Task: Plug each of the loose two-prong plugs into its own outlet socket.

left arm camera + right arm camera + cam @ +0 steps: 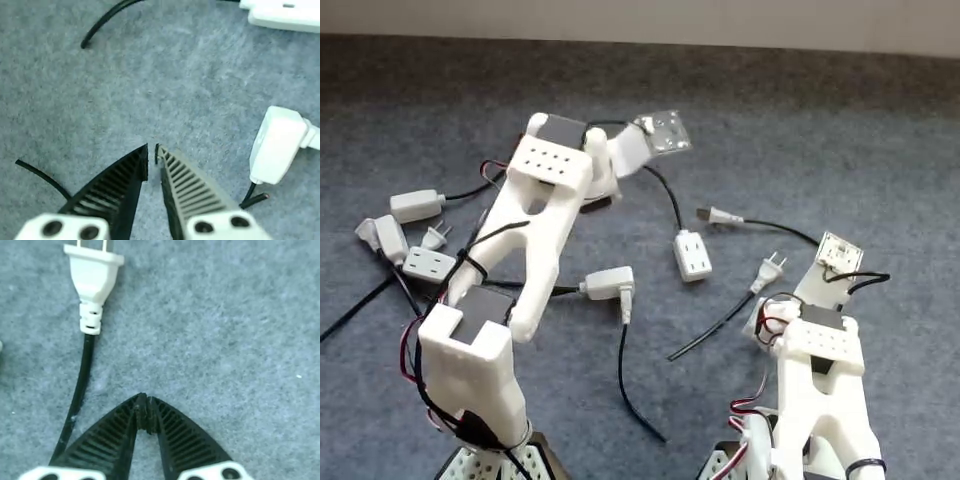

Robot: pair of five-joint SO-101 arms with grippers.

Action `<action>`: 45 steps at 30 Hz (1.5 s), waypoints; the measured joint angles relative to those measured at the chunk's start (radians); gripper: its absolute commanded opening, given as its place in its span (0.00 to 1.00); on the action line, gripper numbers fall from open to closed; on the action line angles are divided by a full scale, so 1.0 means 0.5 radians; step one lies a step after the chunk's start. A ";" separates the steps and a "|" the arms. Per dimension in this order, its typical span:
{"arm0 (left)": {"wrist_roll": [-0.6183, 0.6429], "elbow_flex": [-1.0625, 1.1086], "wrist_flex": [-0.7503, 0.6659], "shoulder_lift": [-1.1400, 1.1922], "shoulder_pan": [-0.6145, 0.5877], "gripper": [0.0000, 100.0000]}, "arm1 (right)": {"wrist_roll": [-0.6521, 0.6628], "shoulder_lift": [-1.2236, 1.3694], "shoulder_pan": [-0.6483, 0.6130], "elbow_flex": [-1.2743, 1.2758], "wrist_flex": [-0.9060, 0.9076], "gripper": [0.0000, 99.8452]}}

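Your right hand [146, 414] is closed, tips together, and it grips nothing. It hovers low over the worktop [880, 150], I think so that you can aim it before you open it. The two-prong plug [94, 270] lies flat just ahead of the tips and a little to one side, prongs pointing away from the hand. Its black cord [82, 380] runs back close beside one finger.

Take the middle outlet socket [692, 253] as landmark: this plug lies near it, on the right arm's side. The socket lies with its slots up, likely so that a plug can enter from above.

Your left hand [152, 156] is nearly closed also, with only a thin slit between the tips and nothing inside. A white connector body [277, 145] lies beside it, not touching; plug or socket, I cannot tell.
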 measured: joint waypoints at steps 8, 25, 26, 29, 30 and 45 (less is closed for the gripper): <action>-0.135 0.215 0.083 0.000 0.000 0.29 | 0.000 0.000 0.000 0.000 0.000 0.01; -0.295 0.430 -0.074 0.178 0.101 0.26 | 0.000 0.000 0.000 0.000 0.000 0.01; -0.295 0.433 -0.086 0.215 0.107 0.23 | 0.000 0.000 0.000 0.000 0.000 0.01; -0.288 0.433 -0.092 0.258 0.126 0.11 | 0.000 0.000 0.000 0.000 0.000 0.01; -0.252 0.433 -0.092 0.261 0.126 0.07 | 0.000 0.000 0.000 0.000 0.000 0.01; 0.595 0.144 -0.245 0.285 0.052 0.02 | 0.000 0.000 0.000 0.061 -0.086 0.01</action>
